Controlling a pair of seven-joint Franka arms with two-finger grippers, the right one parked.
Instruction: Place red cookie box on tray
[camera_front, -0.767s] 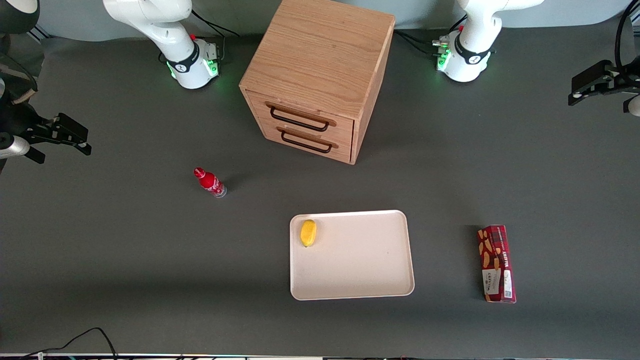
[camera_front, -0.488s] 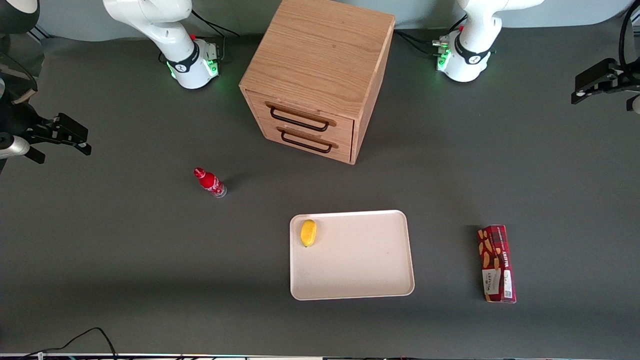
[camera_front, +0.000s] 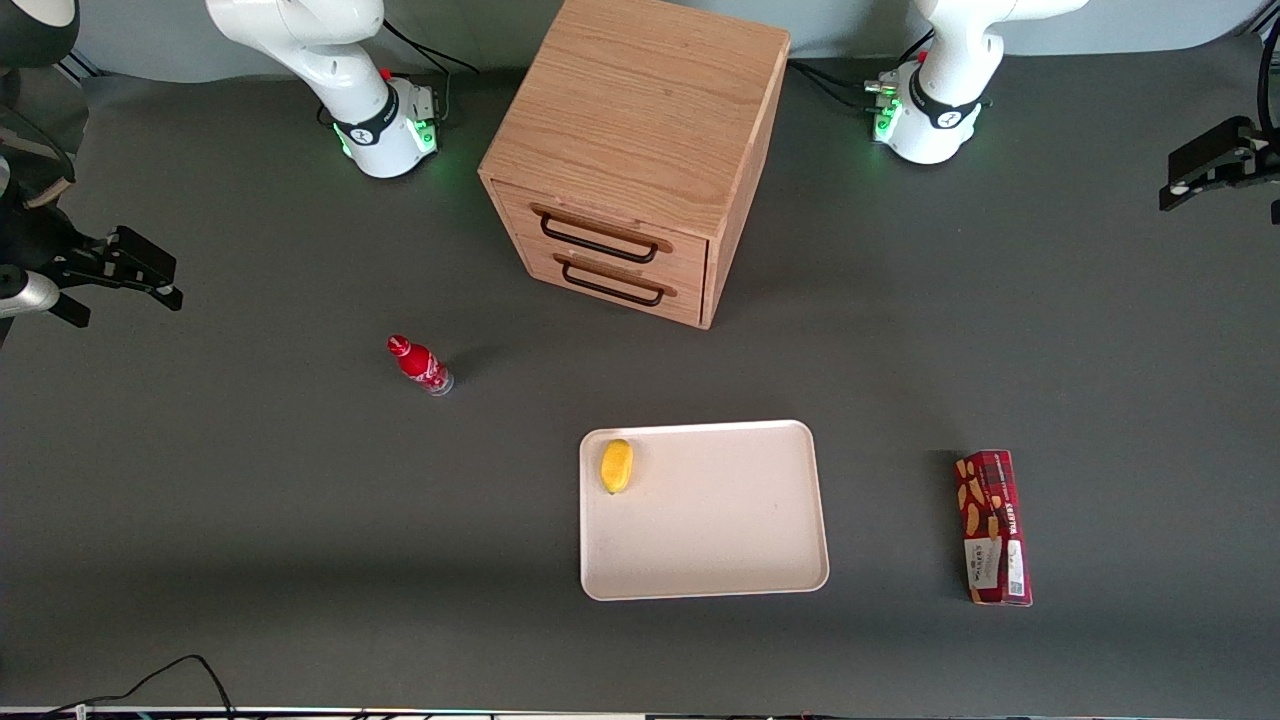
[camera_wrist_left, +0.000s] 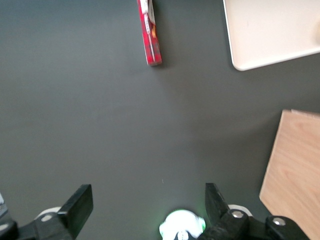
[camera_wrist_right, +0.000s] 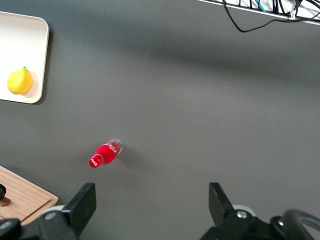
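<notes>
The red cookie box (camera_front: 992, 527) lies flat on the dark table, toward the working arm's end, a short gap from the tray (camera_front: 720, 530). The tray is cream-white and low-rimmed, with a yellow lemon (camera_front: 616, 466) in one corner. My gripper (camera_front: 1235, 185) hangs high above the table, much farther from the front camera than the box and apart from it. Its fingers stand open with nothing between them. In the left wrist view the gripper (camera_wrist_left: 147, 202) looks down on bare table, with the box (camera_wrist_left: 149, 32) and a corner of the tray (camera_wrist_left: 270, 30) well ahead of it.
A wooden drawer cabinet (camera_front: 640, 150) with two drawers stands mid-table, farther from the front camera than the tray; its top edge (camera_wrist_left: 295, 175) shows in the left wrist view. A small red bottle (camera_front: 420, 365) lies toward the parked arm's end.
My gripper has drifted sideways, away from the cabinet toward the working arm's end of the table. The box, tray, lemon and bottle have not moved.
</notes>
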